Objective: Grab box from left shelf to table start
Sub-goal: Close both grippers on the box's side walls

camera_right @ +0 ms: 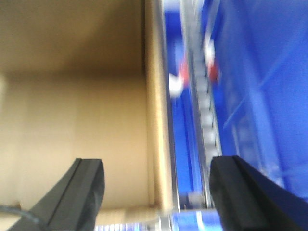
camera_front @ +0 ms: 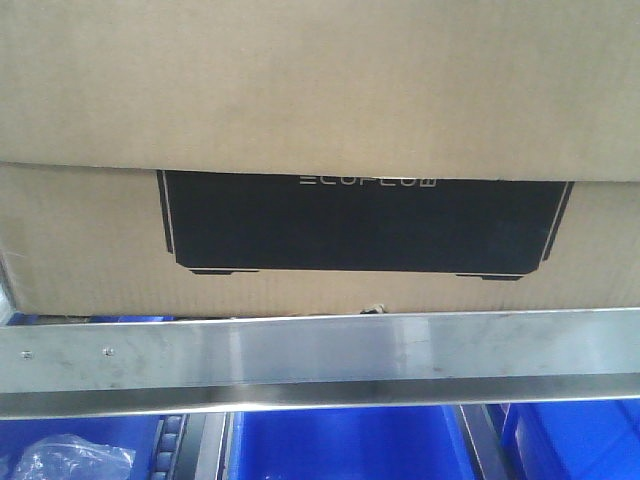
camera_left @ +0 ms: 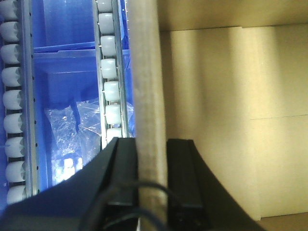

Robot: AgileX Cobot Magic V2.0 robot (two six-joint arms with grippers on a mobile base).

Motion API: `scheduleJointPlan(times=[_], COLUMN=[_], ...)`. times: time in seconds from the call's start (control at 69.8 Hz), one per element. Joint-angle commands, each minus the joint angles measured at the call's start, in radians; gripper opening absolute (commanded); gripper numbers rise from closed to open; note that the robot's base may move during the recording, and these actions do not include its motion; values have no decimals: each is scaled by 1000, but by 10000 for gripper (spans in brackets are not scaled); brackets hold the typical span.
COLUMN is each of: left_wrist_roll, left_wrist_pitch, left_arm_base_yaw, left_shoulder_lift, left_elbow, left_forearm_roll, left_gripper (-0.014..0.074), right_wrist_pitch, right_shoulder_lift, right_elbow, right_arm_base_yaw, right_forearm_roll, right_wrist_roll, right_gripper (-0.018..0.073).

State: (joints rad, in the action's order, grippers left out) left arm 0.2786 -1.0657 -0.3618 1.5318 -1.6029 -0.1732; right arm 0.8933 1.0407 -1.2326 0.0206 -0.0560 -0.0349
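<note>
The box (camera_front: pixel 90 240) is large brown cardboard with a black "ECOFLOW" panel and stands on the left shelf behind its steel front rail (camera_front: pixel 320 350). In the left wrist view my left gripper (camera_left: pixel 151 161) is shut on the box's upright side wall (camera_left: pixel 147 72), one finger on each face. In the right wrist view, which is blurred, my right gripper (camera_right: pixel 161 192) is open wide and straddles the box's other side wall (camera_right: pixel 156 134) without touching it. The box's bare inside (camera_right: pixel 72 120) shows beside it. The table is out of view.
Blue plastic bins (camera_front: pixel 340 445) sit below the rail, one holding clear plastic bags (camera_left: pixel 72 125). White roller tracks (camera_left: pixel 109 72) run beside the box on the left, and a grey roller track (camera_right: pixel 204 110) with blue bins runs on the right.
</note>
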Motion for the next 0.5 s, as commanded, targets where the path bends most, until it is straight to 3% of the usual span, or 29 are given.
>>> scheduleJointPlan(times=[0.0,0.186,0.487], left_wrist_roll=[-7,-7,-7], left_wrist_pitch=[28,28,29], left_arm_base_yaw=[-9,-9,-9], left_shoulder_lift=[-37,-37,-37], left_elbow=[-34,-34,-34], left_forearm_roll=[11,17,17], left_gripper=[-97,-97,-97], right_wrist_pitch=[-20,-18,-135], right_shoulder_lift=[59,184,358], right_elbow=[-101,-185,-193], right_arm_base_yaw=[2,2,2], right_forearm_roll=[-6,-8,-7], right_wrist_roll=[35,73,91], right_gripper=[560,560,560])
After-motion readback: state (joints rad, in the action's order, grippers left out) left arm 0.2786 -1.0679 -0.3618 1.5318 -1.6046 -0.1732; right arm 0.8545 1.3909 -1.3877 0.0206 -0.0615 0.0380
